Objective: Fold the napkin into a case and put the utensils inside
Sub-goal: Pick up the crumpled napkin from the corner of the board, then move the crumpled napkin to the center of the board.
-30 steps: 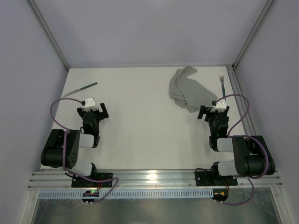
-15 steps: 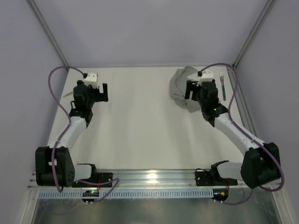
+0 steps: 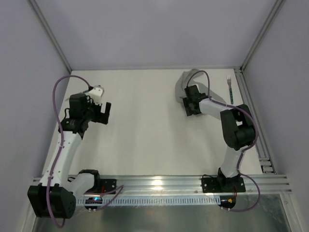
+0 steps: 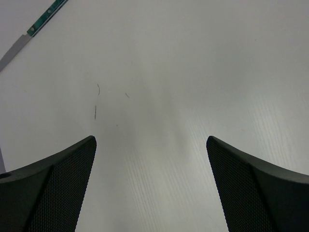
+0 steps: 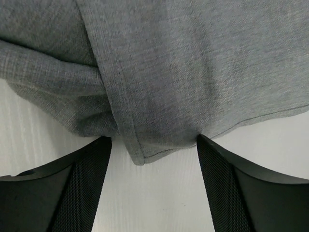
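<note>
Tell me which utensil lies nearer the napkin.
The fork, lying just right of the napkin; the knife lies far off on the left side.

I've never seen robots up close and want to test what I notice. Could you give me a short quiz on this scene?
1. True or false: the plain grey fabric napkin is already folded into a flat pouch.
2. The right gripper, at the napkin's edge, is: A open; B shut on the cloth; C out of view.
3. Fill in: the slim teal-handled, silver-tipped ____ lies by the far right corner of the table.
Key: 1 false, it lies crumpled; 2 A; 3 fork.
</note>
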You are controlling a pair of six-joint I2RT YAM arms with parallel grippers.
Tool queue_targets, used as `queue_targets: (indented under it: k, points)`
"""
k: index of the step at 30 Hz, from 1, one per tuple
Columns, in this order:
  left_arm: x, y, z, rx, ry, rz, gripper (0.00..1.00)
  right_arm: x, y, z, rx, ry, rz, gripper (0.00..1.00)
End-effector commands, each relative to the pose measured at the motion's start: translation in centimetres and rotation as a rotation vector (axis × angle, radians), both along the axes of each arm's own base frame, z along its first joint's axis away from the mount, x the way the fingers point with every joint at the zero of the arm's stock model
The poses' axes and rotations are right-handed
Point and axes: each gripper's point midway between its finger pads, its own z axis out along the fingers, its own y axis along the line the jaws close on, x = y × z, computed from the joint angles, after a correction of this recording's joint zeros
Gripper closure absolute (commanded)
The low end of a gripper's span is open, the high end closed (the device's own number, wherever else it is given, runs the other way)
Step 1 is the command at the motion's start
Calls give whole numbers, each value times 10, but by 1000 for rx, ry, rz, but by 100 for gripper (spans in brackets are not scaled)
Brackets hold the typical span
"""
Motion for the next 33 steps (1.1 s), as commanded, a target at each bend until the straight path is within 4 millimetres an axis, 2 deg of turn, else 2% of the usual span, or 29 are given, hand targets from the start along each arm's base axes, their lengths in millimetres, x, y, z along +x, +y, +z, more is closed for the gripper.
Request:
queue_targets:
  k: [1,6,10,11,13,15,19,20,22,23,25,26,27,28,29,30,31,32,33]
  points:
    - [-24,-4,-1,-5,50,-45,1,-3,-15,-14,-95,60,-20,24]
    - [-32,-1,1,9,42,-39,1,-3,-18,-17,-76,82,-34,37]
    - [-36,-1,5,9,19,-41,1,-10,-20,-18,-13,86,-52,67]
    - [-37,-2,5,7,16,-45,1,-13,-22,-20,-8,94,-54,83]
    - [-39,-3,5,6,8,-48,1,-16,-24,-17,-4,100,-59,97]
    - [-40,-3,6,8,4,-51,1,-18,-22,-10,14,96,-55,97]
    - [-43,-6,6,-4,13,-67,1,-28,2,28,70,63,15,97]
    - [-42,-7,9,-6,13,-71,1,-26,26,54,106,19,76,97]
    - [-43,-8,10,-19,24,-66,1,-35,54,80,136,21,165,97]
    - [-41,-9,14,-24,22,-65,1,-34,87,110,175,-26,250,97]
    - [-40,-8,19,-29,19,-58,1,-46,132,144,284,-38,380,97]
    - [-40,-7,21,-26,16,-53,1,-43,157,181,349,-101,441,97]
    - [-37,-7,28,-23,-1,-47,1,-57,191,199,431,-99,545,97]
    - [-36,-5,30,-21,-5,-40,1,-64,211,217,490,-109,609,97]
    - [-36,-4,32,-19,-9,-32,1,-65,229,257,560,-178,667,97]
    - [-34,-2,38,-12,-25,-20,1,-78,253,273,647,-165,749,97]
    - [-33,-1,41,-9,-31,-13,1,-80,264,293,699,-194,793,97]
    - [-32,0,44,-10,-36,-5,1,-82,273,322,755,-245,836,97]
    - [-31,1,51,-9,-53,-1,1,-81,278,337,791,-283,855,97]
